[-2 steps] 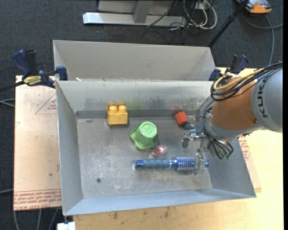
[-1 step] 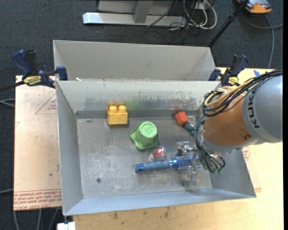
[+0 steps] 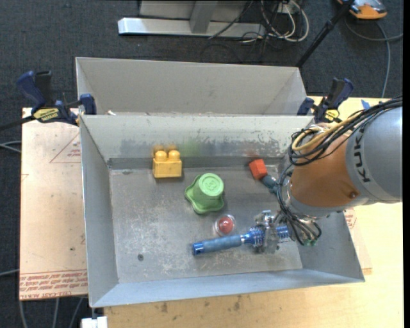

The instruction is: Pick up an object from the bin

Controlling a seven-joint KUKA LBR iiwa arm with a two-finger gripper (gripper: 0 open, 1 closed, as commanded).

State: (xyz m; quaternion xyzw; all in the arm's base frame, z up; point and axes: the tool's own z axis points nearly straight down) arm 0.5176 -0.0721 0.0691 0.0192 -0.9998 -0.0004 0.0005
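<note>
My gripper (image 3: 266,236) sits low at rt end of the blue rod (image 3: 221,245), nothing lifted yet, can't tell if grip's open or clenched.

This looks like a robotics lab or test room. Dark carpet (image 3: 51,32) surrounds a grey metal bin (image 3: 96,211), with black cables (image 3: 282,19) and the foot of a metal stand (image 3: 186,25) at twelve o'clock. A silver arm (image 3: 378,160) marked KUKA, orange-covered and hung with wire bundles, reaches in at three o'clock. The bin holds small toys: a yellow brick (image 3: 167,163), a green cup (image 3: 206,192).
</note>
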